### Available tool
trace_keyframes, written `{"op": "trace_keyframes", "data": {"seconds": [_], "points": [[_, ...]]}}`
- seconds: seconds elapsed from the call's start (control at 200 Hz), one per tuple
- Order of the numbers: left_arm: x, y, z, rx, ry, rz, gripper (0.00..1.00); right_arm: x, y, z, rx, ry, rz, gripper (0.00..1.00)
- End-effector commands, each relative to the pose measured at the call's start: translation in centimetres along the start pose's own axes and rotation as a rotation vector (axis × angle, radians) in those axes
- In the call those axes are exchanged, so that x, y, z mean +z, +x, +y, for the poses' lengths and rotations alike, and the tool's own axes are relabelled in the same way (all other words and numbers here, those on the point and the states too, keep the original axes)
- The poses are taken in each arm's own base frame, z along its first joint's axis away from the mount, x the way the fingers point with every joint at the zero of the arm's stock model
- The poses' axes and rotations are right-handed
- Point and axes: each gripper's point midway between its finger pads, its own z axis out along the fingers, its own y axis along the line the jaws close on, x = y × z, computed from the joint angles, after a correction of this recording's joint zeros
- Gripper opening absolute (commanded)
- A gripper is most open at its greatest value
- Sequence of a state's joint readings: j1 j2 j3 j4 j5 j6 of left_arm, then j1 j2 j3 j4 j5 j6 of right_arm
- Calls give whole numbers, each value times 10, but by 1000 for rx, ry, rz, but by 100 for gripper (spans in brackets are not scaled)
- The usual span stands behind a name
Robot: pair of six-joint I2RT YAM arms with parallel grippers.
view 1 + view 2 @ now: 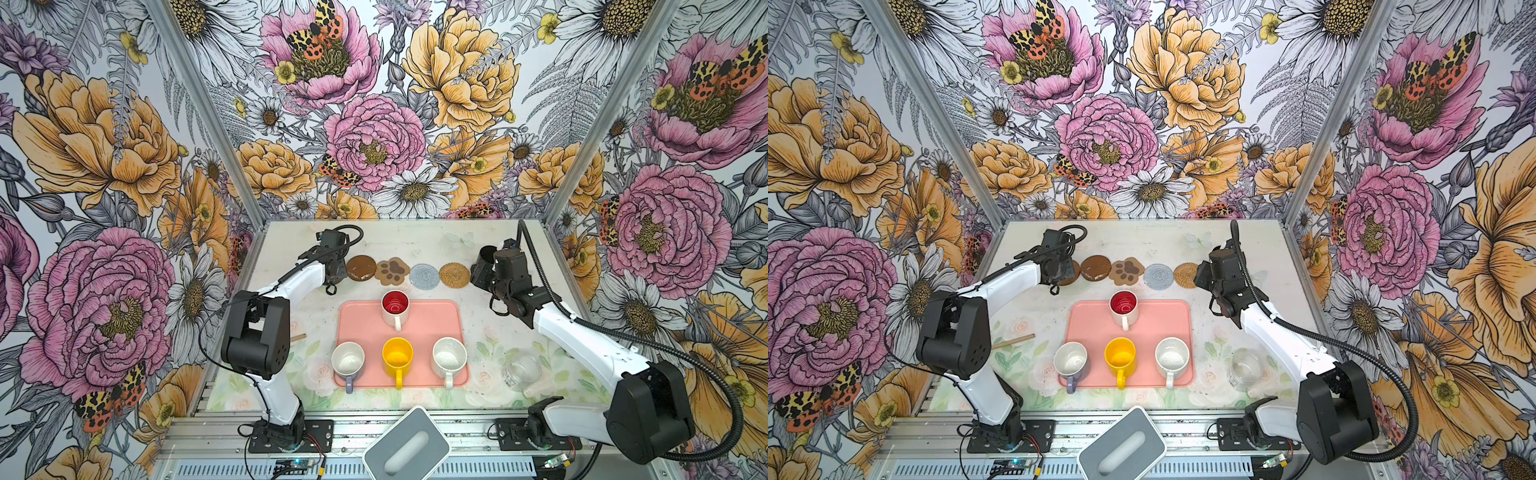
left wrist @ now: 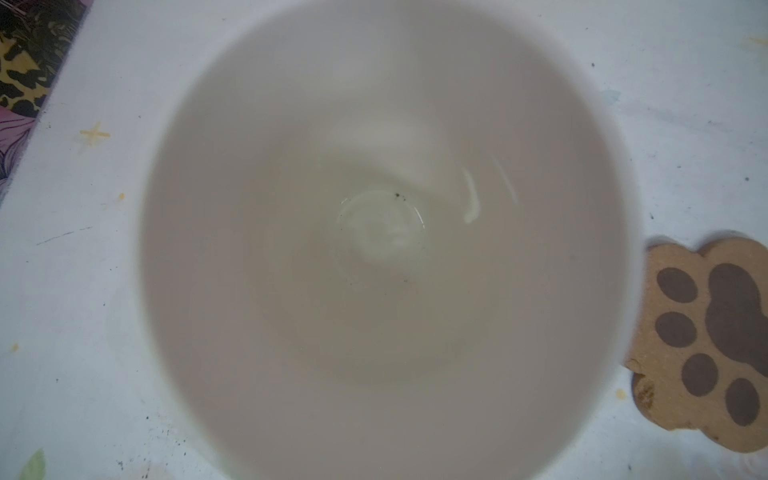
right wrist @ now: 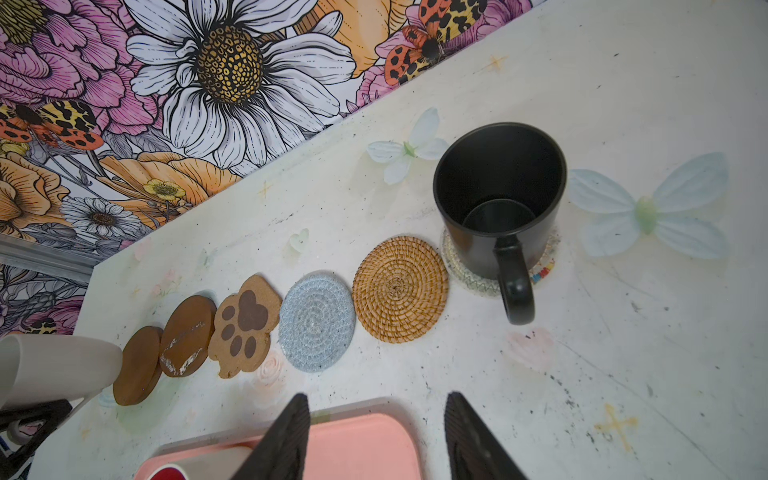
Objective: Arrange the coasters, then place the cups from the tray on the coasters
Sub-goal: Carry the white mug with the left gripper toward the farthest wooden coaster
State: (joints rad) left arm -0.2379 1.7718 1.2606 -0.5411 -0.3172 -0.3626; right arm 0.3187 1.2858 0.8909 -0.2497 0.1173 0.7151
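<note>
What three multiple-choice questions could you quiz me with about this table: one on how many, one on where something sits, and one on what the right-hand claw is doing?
1. How many mugs stand on the salmon-pink tray? A two; B four; C six.
2. Where does the black mug stand? A on the tray; B on the paw-print coaster; C on the pale coaster with coloured patches.
3. How is the right gripper? A open, holding nothing; B shut on nothing; C gripping a coaster.

1 B: the red-lined white mug, lavender mug, yellow mug and speckled white mug are on it in both top views.
2 C: the right wrist view shows that coaster's edge around the mug's base.
3 A: its jaws stand apart with nothing between them.
</note>
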Motion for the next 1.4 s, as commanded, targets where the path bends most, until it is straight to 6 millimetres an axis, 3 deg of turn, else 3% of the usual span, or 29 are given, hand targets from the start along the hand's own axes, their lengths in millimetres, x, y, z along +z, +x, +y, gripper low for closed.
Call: {"op": "trace_keyframes", "data": {"seconds": [0.0,0.691,0.721,0.861,1.391], "points": [[-5,-31,-8,-45,41,-87,0,4,-2,0,5,-5,2,55],[7,-29,-7,-72,39,-72,0,2,-3,-1,7,-6,-2,55],[20,-19,-7,-62,25,-40,0,2,-3,-1,8,-6,-2,54],[24,-15,-8,-60,25,-30,0,1,-3,-1,8,-7,-4,54],[24,-13,-4,-64,12,-29,0,1,-2,-2,8,-4,-4,54]]}}
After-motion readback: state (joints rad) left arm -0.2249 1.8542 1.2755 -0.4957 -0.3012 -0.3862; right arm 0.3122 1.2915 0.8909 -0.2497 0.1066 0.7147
